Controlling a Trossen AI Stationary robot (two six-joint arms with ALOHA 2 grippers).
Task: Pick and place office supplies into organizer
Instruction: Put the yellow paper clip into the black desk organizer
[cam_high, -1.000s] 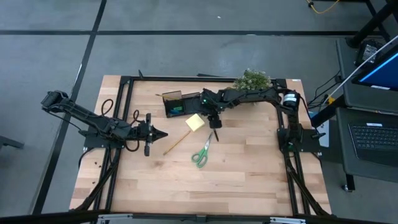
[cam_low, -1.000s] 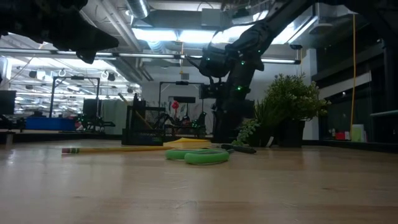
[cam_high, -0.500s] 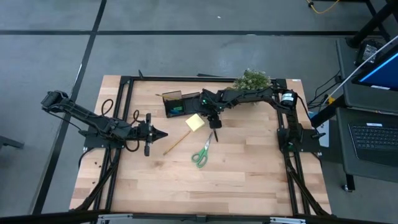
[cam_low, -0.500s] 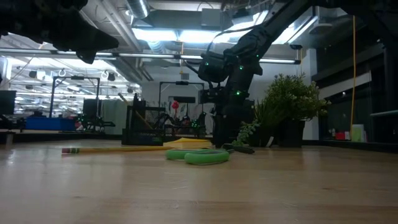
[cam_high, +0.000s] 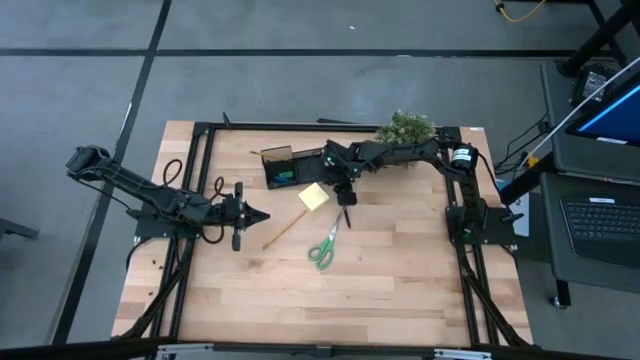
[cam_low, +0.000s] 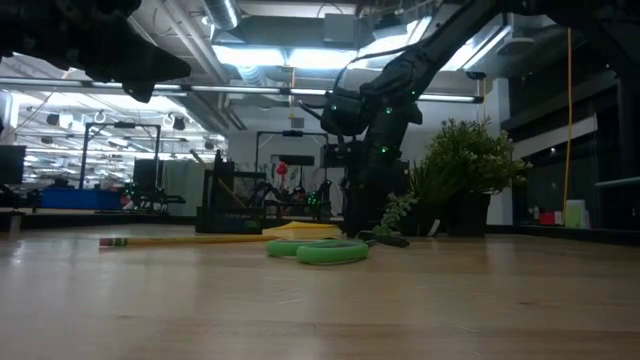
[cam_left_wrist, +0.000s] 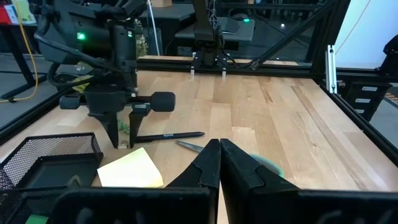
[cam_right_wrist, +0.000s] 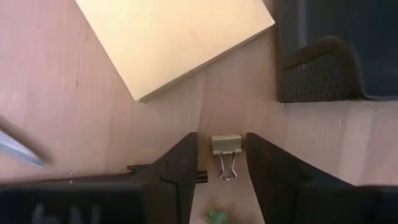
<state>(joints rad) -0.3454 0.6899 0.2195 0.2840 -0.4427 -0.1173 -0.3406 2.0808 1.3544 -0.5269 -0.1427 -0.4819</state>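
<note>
Binder clip (cam_right_wrist: 224, 149) on the table (cam_high: 400, 290) sits between the spread fingers (cam_right_wrist: 180, 163) of the right gripper (cam_high: 341, 188), untouched on either side; jaws narrower than a second ago. One sticky pad (cam_high: 313, 197) just beside it, organizer (cam_high: 279, 167) near. One pen (cam_left_wrist: 169, 135), one pencil (cam_high: 284, 230), one pair of scissors (cam_high: 325, 246) lie apart. Left gripper (cam_high: 262, 214) pressed together, waiting well off.

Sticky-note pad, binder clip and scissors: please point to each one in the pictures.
Sticky-note pad (cam_right_wrist: 174, 43), right wrist view, middle of the yellow top sheet.
Binder clip (cam_right_wrist: 226, 145), right wrist view, its pale body.
Scissors (cam_high: 321, 252), high view, green handles.
</note>
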